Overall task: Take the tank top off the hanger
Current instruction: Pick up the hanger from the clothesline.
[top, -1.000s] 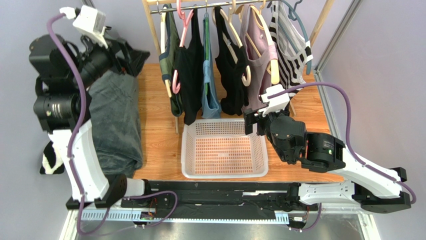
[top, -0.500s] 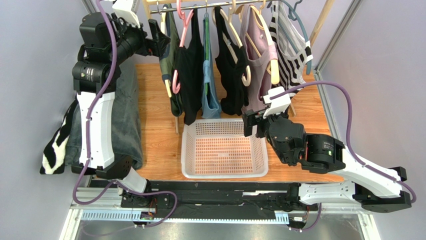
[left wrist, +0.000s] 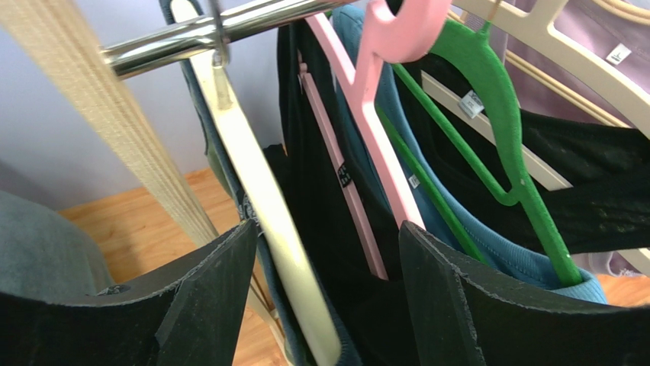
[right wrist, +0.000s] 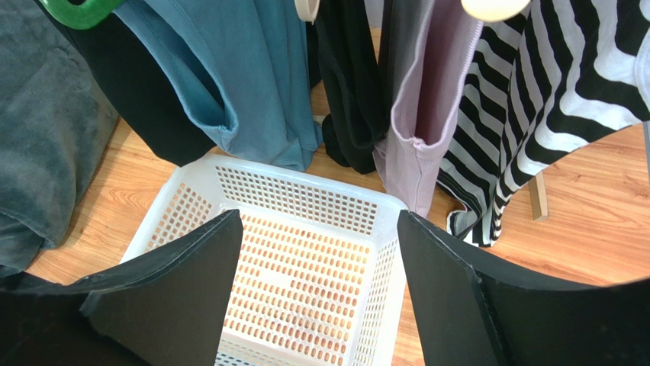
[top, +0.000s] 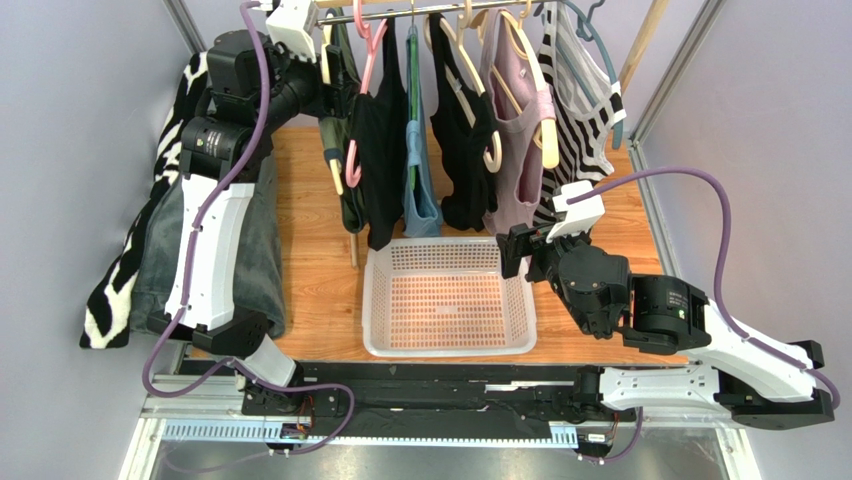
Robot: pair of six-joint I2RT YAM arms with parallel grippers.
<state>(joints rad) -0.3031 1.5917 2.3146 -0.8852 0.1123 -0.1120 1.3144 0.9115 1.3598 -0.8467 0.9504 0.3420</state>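
A dark green-blue tank top (top: 351, 205) hangs on a cream hanger (top: 327, 75) at the left end of the rail (top: 390, 12). My left gripper (top: 336, 72) is raised to it. In the left wrist view the jaws stand open around the cream hanger (left wrist: 255, 179) and the tank top's strap (left wrist: 197, 107), with a black top (left wrist: 320, 191) on a pink hanger (left wrist: 381, 130) also between them. The left gripper (left wrist: 326, 232) holds nothing. My right gripper (top: 508, 252) hovers open over the white basket (top: 445, 245); its wrist view shows the gripper (right wrist: 320, 229) above the basket (right wrist: 290, 174).
More tops hang along the rail: blue (top: 421, 195) on a green hanger (left wrist: 503, 152), black (top: 463, 150), lilac (top: 515, 130), and striped (top: 582, 95). A grey cloth (top: 245, 240) and a zebra-print cloth (top: 120, 270) lie left. The rack's wooden post (left wrist: 114, 114) stands beside my left jaw.
My left arm has swung down and to the right, from beside the rack onto the leftmost hanger, and its jaws have narrowed slightly. The right arm shifted a little to the right.
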